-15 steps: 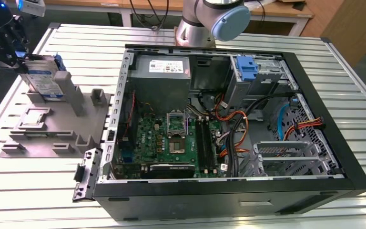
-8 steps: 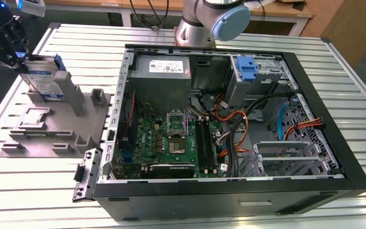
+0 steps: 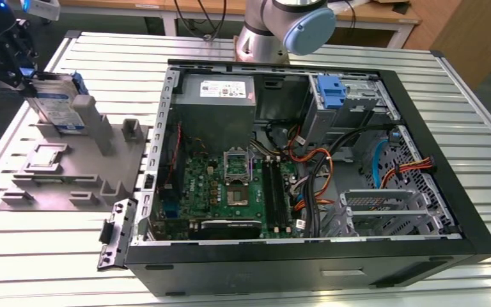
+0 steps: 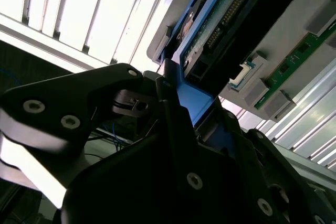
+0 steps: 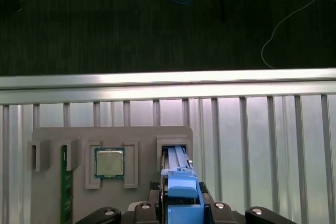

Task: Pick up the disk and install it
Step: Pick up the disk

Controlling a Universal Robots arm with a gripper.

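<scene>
The disk (image 3: 56,105) stands on edge in a slot of the grey stand (image 3: 66,160), at the exterior view's left. It is silver with a white and blue label and a blue carrier frame. My black gripper (image 3: 31,78) comes down on its top edge and is shut on the disk. In the first wrist view the blue frame (image 5: 181,190) sits between the fingers of the gripper (image 5: 181,205), above the stand's slot (image 5: 176,153). The second wrist view shows the disk's green board side (image 4: 220,19) and the frame clamped in the gripper (image 4: 185,98).
An open computer case (image 3: 450,211) lies on the slatted metal table (image 3: 100,51), with a bare blue bracket (image 3: 331,89) in its drive bay. The arm's base (image 3: 284,25) stands behind the case. The stand also holds a processor chip (image 5: 109,162) and a memory stick (image 5: 65,192).
</scene>
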